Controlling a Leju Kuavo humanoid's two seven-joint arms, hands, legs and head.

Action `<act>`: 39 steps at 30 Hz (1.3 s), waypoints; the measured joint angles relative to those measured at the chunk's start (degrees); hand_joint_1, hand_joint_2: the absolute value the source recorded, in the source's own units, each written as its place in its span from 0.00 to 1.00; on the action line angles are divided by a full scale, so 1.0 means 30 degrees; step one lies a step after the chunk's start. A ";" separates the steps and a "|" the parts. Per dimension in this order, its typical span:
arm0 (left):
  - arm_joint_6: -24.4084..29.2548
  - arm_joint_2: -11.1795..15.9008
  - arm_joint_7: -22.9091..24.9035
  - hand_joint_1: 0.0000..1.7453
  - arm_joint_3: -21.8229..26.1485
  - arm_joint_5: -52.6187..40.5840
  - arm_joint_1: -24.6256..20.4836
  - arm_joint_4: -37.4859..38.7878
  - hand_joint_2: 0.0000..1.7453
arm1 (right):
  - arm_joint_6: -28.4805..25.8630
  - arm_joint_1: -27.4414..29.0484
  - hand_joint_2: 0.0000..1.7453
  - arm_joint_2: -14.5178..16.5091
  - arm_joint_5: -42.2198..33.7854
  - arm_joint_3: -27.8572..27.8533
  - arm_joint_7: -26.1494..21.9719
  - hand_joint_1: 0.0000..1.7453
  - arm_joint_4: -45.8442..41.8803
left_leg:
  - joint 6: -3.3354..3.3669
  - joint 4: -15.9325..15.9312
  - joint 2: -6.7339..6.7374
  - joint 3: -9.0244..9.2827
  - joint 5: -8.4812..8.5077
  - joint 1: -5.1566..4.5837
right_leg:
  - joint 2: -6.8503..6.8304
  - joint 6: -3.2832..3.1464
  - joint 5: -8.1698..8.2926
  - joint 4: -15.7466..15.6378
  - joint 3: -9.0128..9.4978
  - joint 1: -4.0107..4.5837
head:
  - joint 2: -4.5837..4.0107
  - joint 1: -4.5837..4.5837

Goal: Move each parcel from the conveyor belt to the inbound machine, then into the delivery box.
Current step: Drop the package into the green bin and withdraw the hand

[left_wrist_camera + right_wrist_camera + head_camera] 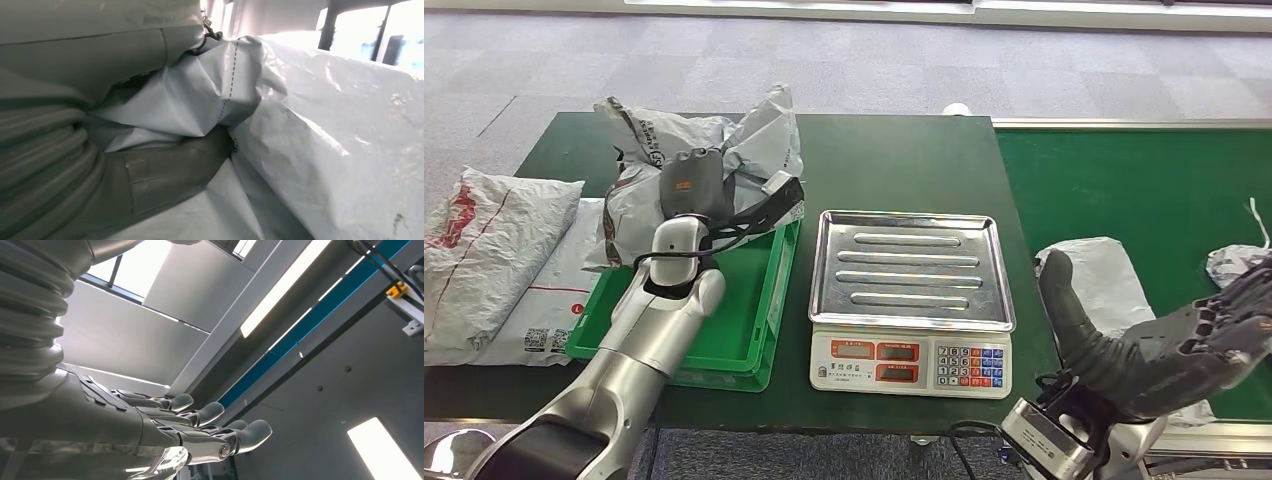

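Observation:
My left hand (692, 188) reaches over the far end of the green delivery box (769, 330) and grips a crumpled grey parcel (734, 140), which stands bunched up above the box's far rim. In the left wrist view the thumb (170, 170) presses into a fold of that parcel (325, 125). The inbound machine, a scale (909, 362) with a bare steel tray (909, 270), stands to the right of the box. A pale parcel (1104, 275) lies on the green conveyor belt (1144, 190). My right hand (1224, 320) hovers beside it, fingers (200, 425) stretched out and holding nothing.
Two white parcels with red print (484, 240) (544, 305) lie on the dark table left of the box. Another small pale parcel (1234, 265) sits at the belt's right edge. The belt's metal frame (1124, 123) runs along its far side.

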 joint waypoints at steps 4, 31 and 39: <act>0.0757 0.0214 -0.0337 1.00 0.1746 0.0769 0.0755 -0.0196 1.00 | 0.0000 0.0016 1.00 0.0002 0.0150 0.0000 0.0073 0.00 -0.0080 | -0.0002 0.0000 0.0001 0.0001 0.0002 0.0004 | -0.0007 -0.0004 -0.0003 0.0000 -0.0007 0.0007 | 0.0000 0.0000; 0.1594 -0.1078 -0.3212 0.00 0.4108 0.1421 0.3545 -0.1661 0.00 | 0.0000 0.0015 1.00 0.0007 0.0177 -0.0002 0.0230 0.00 -0.0100 | 0.0005 0.0000 -0.0004 -0.0004 -0.0004 0.0000 | -0.0009 -0.0004 -0.0004 -0.0001 -0.0009 0.0001 | 0.0000 0.0005; 0.3654 -0.1491 -0.3570 0.00 0.5345 0.2448 0.4360 -0.3855 0.00 | 0.0000 0.0014 1.00 0.0007 0.0069 -0.0005 0.0080 0.00 -0.0100 | 0.0005 0.0000 -0.0003 -0.0004 -0.0005 0.0000 | -0.0014 -0.0003 -0.0005 -0.0002 -0.0009 0.0001 | 0.0000 0.0007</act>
